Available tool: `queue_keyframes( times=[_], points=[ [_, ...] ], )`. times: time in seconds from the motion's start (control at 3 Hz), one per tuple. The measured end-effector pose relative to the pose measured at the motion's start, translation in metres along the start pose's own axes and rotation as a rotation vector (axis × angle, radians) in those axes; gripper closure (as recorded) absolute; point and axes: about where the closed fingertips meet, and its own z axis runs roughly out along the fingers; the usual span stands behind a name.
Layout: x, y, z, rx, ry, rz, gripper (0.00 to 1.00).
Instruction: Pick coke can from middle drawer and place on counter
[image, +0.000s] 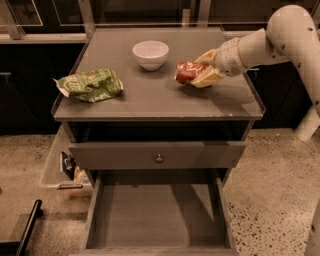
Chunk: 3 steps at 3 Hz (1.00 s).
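Note:
The red coke can (187, 71) lies on its side between the fingers of my gripper (196, 73), right at the counter's surface on the right half of the counter (150, 100). The gripper reaches in from the right on the pale arm (260, 42) and is shut on the can. I cannot tell whether the can touches the counter. The middle drawer (157, 215) stands pulled open below, its flat dark floor bare.
A white bowl (150, 54) stands at the counter's back middle, left of the can. A green snack bag (90, 85) lies on the counter's left side. The drawer front with a round knob (159, 158) is above the open drawer. A clear bin (60, 165) stands on the floor at left.

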Motion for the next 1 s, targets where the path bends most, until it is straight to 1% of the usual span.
queue_keyframes(
  times=[0.33, 0.67, 1.0],
  points=[
    [0.0041, 0.0042, 0.0063, -0.031, 0.013, 0.008, 1.00],
    [0.0076, 0.0075, 0.0098, -0.043, 0.020, 0.017, 1.00],
    [0.0076, 0.0075, 0.0098, -0.043, 0.020, 0.017, 0.81]
  ],
)
